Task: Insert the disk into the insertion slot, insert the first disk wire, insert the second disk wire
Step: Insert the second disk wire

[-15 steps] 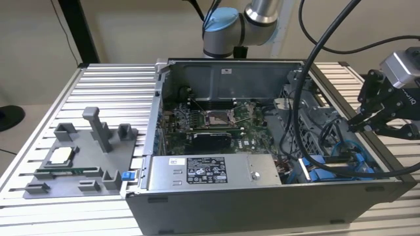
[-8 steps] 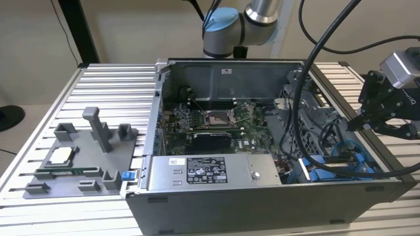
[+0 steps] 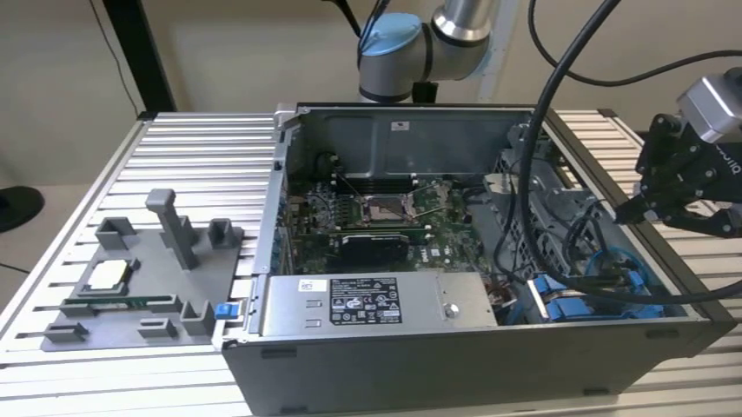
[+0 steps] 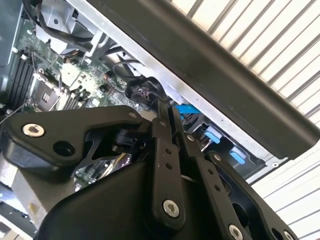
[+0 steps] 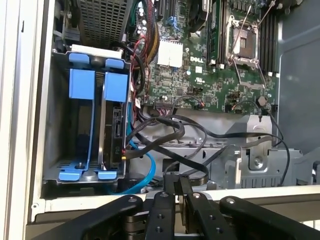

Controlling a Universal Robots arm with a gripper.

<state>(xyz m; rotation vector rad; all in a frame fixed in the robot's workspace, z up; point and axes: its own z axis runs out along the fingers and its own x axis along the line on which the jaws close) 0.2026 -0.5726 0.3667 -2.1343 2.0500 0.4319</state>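
In the exterior view I see the open computer case (image 3: 464, 261) lying on the slatted table (image 3: 197, 165), with the gripper (image 3: 684, 204) hanging just outside the case's rim at the exterior view's right, above the corner where the blue drive bay (image 3: 579, 304) sits. Thick black cables (image 3: 536, 191) drape down into that same corner. The grey power-supply box (image 3: 371, 304) lies along the near wall, and a grey fixture tray (image 3: 139, 287) rests on the table at the exterior view's left, well apart from the case.

The second wrist view looks past the gripper (image 4: 172, 112), whose fingers (image 4: 162, 130) lie pressed flat together, clenched on a black wire. Beyond the tips are blue tabs (image 4: 187, 109) and the case's dark rim (image 4: 225, 85).

The first wrist view gives me what the others hide: the disk (image 5: 114, 125), edge-on in its blue frame, standing in the bay beside a second blue frame (image 5: 81, 90). A light blue wire (image 5: 145, 170) and black wires (image 5: 170, 140) curl just beside it. The gripper (image 5: 176, 187) hovers above the case wall, near those wires, with open room over the motherboard (image 5: 210, 75).
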